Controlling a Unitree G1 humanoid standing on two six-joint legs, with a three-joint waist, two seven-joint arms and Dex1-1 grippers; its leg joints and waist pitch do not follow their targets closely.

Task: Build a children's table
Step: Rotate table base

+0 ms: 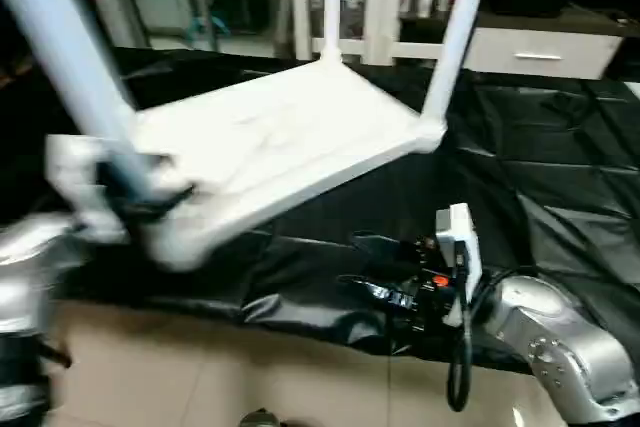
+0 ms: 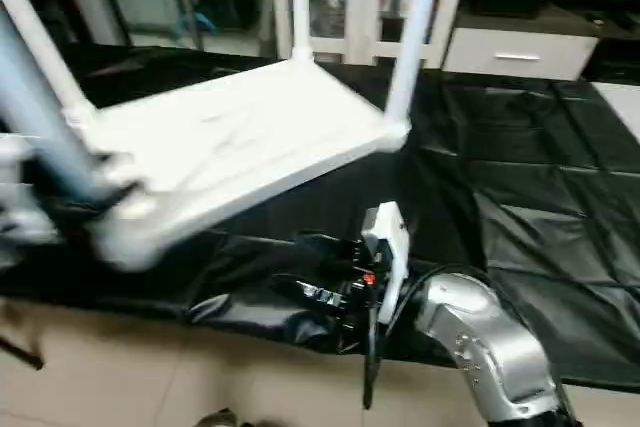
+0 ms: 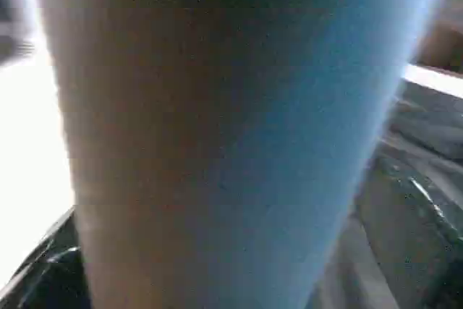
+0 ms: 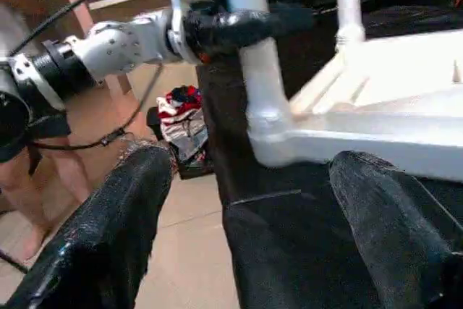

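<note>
Left eye view: we see the children's table [image 1: 270, 152] upside down on the black-draped worktable [image 1: 560, 177], its square top tilted, the near left corner raised off the cloth and hanging inside the near edge, the far right side low on the drape. Its legs stand up from the corner sockets; the near left leg [image 1: 70, 57] leans toward us and up out of the left of the frame. Our left gripper [image 1: 140, 192] is clasped around that leg just above its socket, black fingers [image 4: 239, 23] wrapped on the white tube as the right wrist view shows. In the left wrist view the leg sits right against the lens. Our right gripper [image 1: 385, 282] hangs released with nothing between its jaws, near the worktable's near edge, below and right of the tabletop and apart from it. Its two black fingers [image 4: 108, 229] stand wide, the table's near left corner socket [image 4: 271, 142] beyond them. A person stands at the far left in the right wrist view
</note>
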